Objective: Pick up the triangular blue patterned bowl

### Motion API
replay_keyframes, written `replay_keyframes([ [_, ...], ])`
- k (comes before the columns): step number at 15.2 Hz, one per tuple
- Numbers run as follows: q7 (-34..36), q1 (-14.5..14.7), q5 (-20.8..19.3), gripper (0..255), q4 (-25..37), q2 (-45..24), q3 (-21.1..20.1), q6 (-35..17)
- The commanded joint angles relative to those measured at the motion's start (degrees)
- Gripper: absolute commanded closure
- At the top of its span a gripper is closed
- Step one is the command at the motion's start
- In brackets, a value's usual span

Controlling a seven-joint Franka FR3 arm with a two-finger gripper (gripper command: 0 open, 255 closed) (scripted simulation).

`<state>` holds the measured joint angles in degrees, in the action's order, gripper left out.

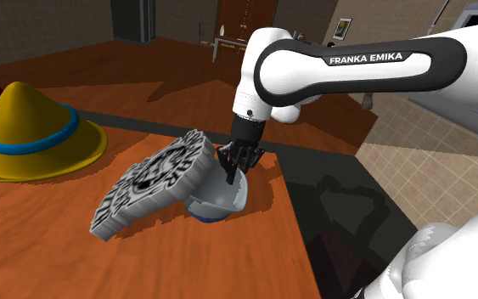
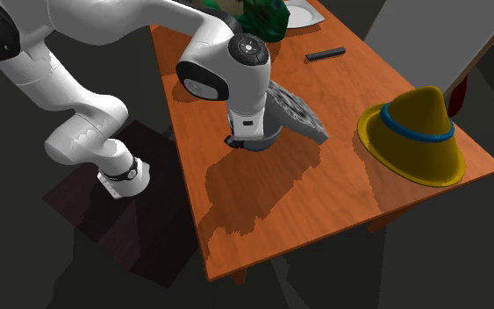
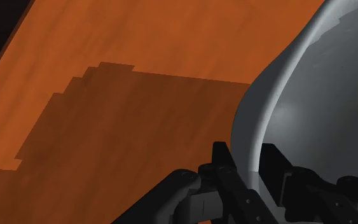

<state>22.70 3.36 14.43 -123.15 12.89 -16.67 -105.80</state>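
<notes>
The bowl point(image 1: 222, 200) is pale grey inside with a blue underside and sits on the wooden table point(image 1: 50, 246) near its edge by the stand. My black gripper point(image 1: 233, 164) comes down on the bowl's rim closest to the arm. In the wrist view the gripper point(image 3: 246, 154) straddles the rim: one finger point(image 3: 220, 158) is outside the bowl point(image 3: 311, 95), the other inside, both pressed to the wall. From the second exterior view the hand covers most of the bowl point(image 2: 269, 140).
A grey patterned slab point(image 1: 152, 183) leans against the bowl's far side. A yellow hat with a blue band point(image 1: 33, 132) stands at the shoulder view's left. A black remote point(image 2: 325, 54), a plate point(image 2: 304, 13) and a green plant point(image 2: 264, 19) lie farther along the table.
</notes>
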Motion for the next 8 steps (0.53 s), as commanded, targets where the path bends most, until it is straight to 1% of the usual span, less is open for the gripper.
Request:
replay_keyframes([
  [1, -0.02, 0.01, -0.03, 255, -0.08, -0.06, -0.02, 0.02],
  [3, 0.01, 0.01, -0.04, 255, -0.03, -0.07, -0.02, 0.05],
  [8, 0.54, -0.10, -0.21, 255, 3.24, 0.52, 0.27, 3.87],
])
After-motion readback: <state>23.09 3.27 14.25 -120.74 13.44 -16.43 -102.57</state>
